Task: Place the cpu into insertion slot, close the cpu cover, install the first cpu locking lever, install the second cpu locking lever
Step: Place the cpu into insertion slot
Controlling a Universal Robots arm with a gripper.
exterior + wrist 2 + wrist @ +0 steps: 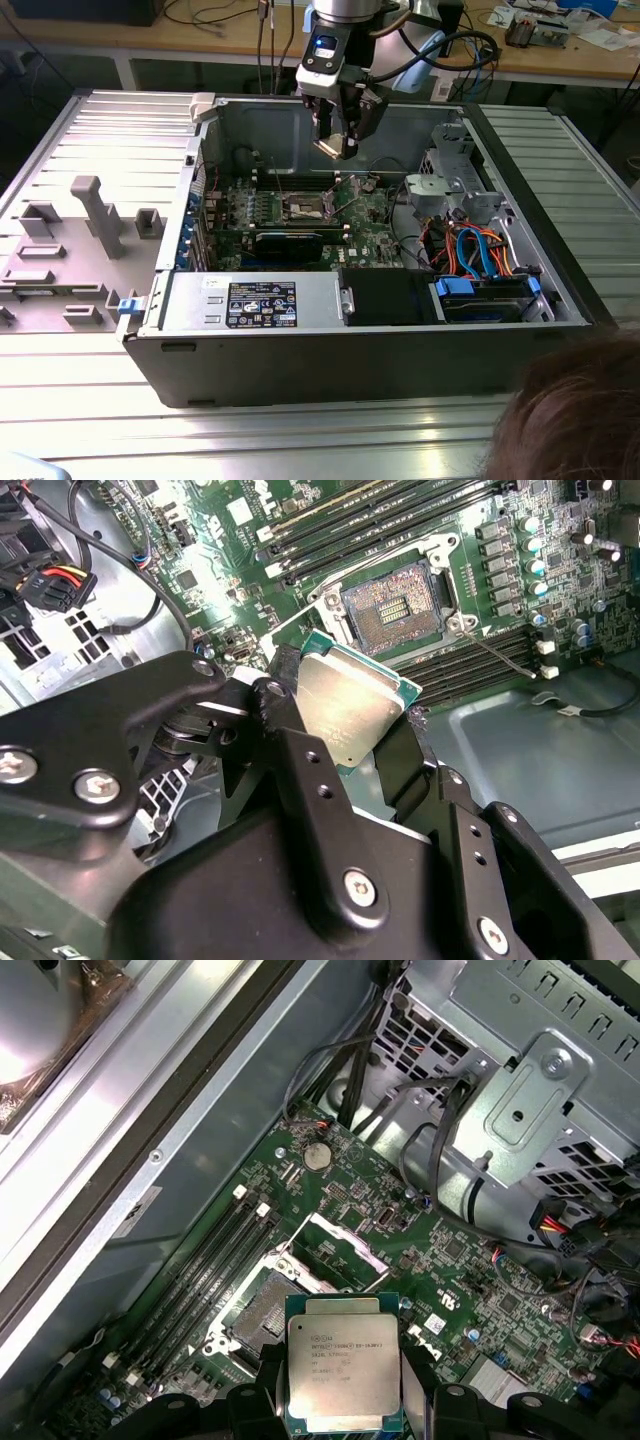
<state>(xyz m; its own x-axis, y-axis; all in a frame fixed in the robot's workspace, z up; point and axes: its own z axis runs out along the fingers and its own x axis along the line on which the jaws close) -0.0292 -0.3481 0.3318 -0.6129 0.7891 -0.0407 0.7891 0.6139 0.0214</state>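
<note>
Print in several dark lines crosses the silvery-grey metal top of the small flat square cpu (343, 1372), too fine to make out; the chip's rim is green. The black fingers (290, 750) of the gripper (343, 1385) are closed on two opposite edges of the chip and hold it tilted in the air above the green circuit board (450, 1260) inside the open grey metal computer case (330, 365). On the board below lies the square insertion slot (393, 610), its tan-gold contact field bare, with nothing between chip and socket. The thin silver frame of the cpu cover (345, 1238) stands swung up off the socket. Long narrow black memory slots (340, 520) run beside it.

In the exterior view a black sticker with white print (261, 304) sits on the silvery power supply box (200, 300) at the case's near side. Blue and orange cables (470, 250) bunch toward the exterior view's right. The case rests on a ribbed metal tabletop (300, 440). A person's hair (575, 410) shows at the near corner.
</note>
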